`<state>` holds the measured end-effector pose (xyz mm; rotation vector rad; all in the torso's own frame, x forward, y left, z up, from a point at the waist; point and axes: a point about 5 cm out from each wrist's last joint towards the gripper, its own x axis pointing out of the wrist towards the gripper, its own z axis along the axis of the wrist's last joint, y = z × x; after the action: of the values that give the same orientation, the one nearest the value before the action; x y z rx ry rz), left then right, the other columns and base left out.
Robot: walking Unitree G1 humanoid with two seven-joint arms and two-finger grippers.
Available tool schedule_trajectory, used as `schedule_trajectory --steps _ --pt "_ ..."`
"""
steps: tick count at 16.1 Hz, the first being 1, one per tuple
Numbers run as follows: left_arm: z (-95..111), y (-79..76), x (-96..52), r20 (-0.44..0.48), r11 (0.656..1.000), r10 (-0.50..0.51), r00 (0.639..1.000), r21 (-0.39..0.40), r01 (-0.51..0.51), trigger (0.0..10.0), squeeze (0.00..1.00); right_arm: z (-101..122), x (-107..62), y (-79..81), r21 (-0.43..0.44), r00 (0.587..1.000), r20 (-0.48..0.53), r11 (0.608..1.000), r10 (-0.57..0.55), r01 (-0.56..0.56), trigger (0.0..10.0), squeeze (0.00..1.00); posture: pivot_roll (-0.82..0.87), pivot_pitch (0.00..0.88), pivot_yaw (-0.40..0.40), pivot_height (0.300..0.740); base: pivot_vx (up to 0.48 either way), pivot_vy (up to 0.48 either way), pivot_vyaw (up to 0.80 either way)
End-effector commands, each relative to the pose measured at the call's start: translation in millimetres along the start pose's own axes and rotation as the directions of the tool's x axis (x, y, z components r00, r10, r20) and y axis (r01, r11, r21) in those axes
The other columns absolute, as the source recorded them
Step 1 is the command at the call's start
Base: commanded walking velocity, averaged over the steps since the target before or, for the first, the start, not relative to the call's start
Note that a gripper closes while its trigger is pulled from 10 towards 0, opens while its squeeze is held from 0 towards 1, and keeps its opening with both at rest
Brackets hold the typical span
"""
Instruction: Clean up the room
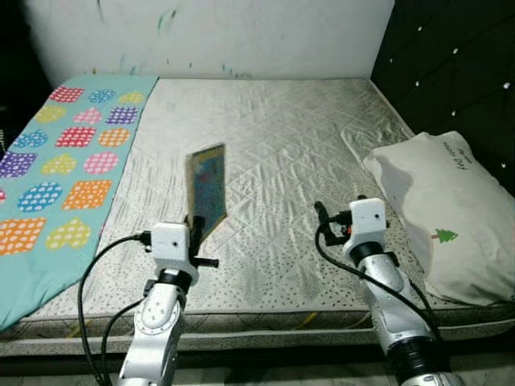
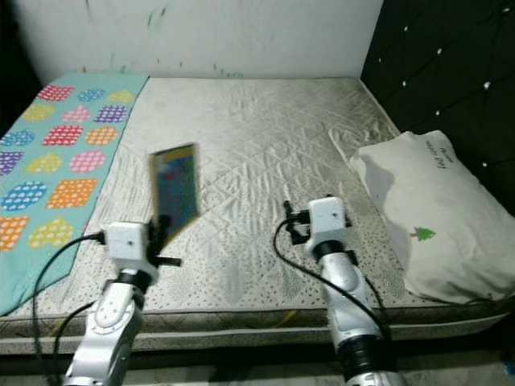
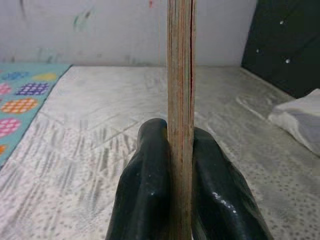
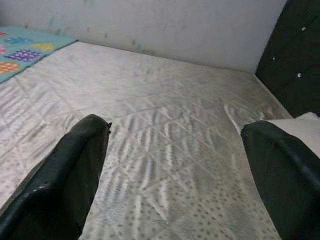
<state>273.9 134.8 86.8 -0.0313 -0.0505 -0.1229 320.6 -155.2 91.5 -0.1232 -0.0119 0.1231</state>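
Our left gripper [image 1: 195,227] is clamped on the lower edge of a thin book [image 1: 208,191], one black finger [image 3: 145,195] pressed to each side of it. The book stands upright above the mattress [image 1: 282,161], its long axis running up and down and its open page edge turned toward our wrist camera. Its cover is colourful, blue with yellowish edges, though blurred; edge-on we see tan page layers and a red line. Our right gripper [image 4: 175,175] hangs wide apart over the mattress. On the mattress's right side lies a white pillow [image 1: 442,209]; along its left side spreads a teal blanket [image 1: 56,161] with patterned patches.
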Motion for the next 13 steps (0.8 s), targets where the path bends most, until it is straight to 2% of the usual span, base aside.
schedule_trajectory --steps 1,10,13 --pt "11.0 5.2 3.7 0.047 1.000 0.020 0.999 0.007 -0.021 10.0 0.00 3.9 3.4 3.1 -0.004 1.000 0.010 1.000 0.009 -0.009 10.0 0.00 0.07 0.014 -0.029 0.740 0.000 -0.341 0.00" --pt "9.7 3.5 3.9 0.043 1.000 0.023 0.999 0.001 -0.023 10.0 0.00 3.3 2.3 4.7 -0.026 1.000 0.013 0.999 0.025 -0.025 10.0 0.00 0.06 0.017 -0.032 0.740 0.000 -0.343 0.00" --pt "11.1 3.2 2.1 0.067 1.000 0.018 0.998 -0.010 -0.017 10.0 0.00 2.8 2.2 5.6 -0.031 0.999 0.012 0.999 0.030 -0.030 10.0 0.00 0.07 0.019 -0.034 0.740 0.000 0.000 0.00"
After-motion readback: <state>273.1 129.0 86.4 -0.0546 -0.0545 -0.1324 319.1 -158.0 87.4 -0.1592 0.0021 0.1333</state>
